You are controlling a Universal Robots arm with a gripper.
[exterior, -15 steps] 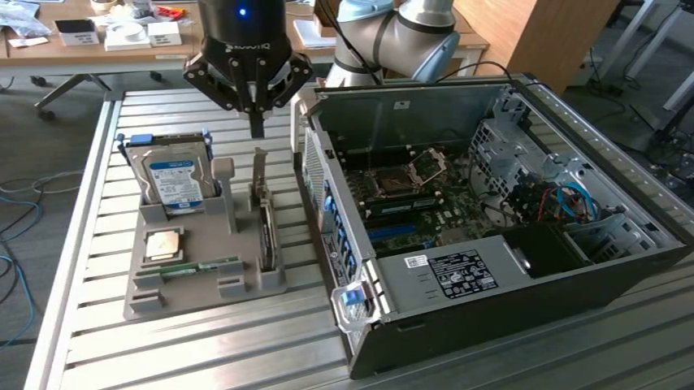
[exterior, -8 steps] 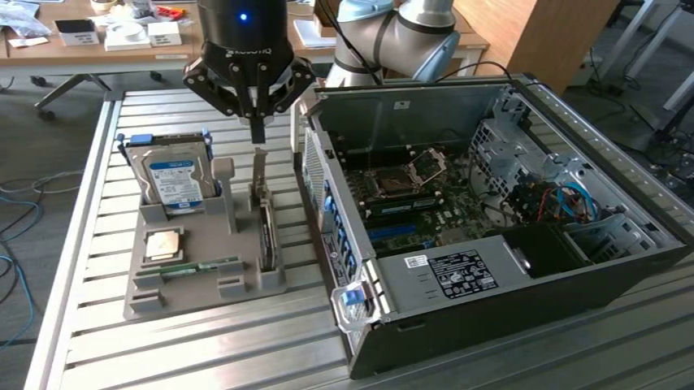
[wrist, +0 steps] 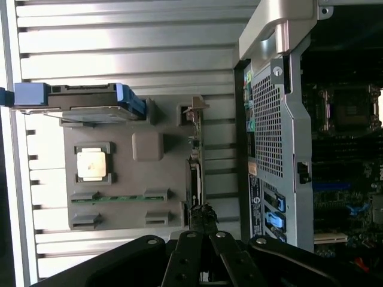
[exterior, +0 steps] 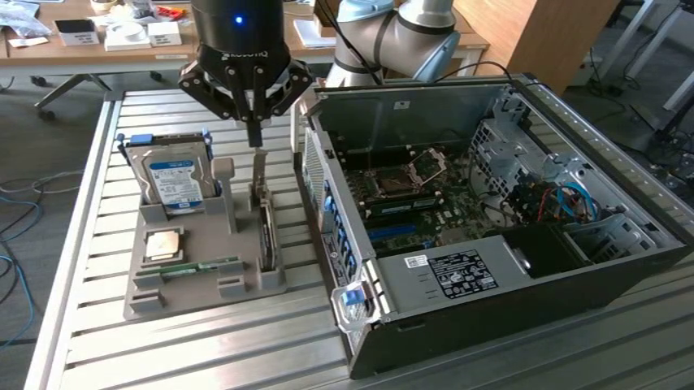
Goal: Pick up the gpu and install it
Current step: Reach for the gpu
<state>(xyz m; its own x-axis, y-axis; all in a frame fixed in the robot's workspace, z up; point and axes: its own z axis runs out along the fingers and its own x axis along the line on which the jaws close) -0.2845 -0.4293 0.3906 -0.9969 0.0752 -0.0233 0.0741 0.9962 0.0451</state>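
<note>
The gpu [exterior: 265,223] [wrist: 195,173] is seen standing on its long edge in a slot of a grey holder [exterior: 233,280] [wrist: 173,185], on the side of the holder that lies toward the exterior view's right, nearest the open computer case [exterior: 434,110] [wrist: 272,119]. One end of the card rises higher than the rest of it.

The tool [exterior: 255,140] [wrist: 202,216] is held directly over that raised end, pointing straight down, with its fingers drawn fully together. The fingertips are seen at or just above the card's top edge. The card is not pinched between them, and the card is seated in its slot.

In the same holder, a blue-labelled hard drive [exterior: 174,183] [wrist: 90,101] is propped upright toward the exterior view's left. A square processor chip [exterior: 162,244] [wrist: 91,164] is laid flat in front of it, and a slim green memory stick [exterior: 201,266] [wrist: 119,198] is laid beside the chip.

The holder and the case are carried side by side, a little apart, on a slatted metal surface [exterior: 217,349] [wrist: 119,48]. The case is laid with its side panel off, so that the motherboard is exposed.
</note>
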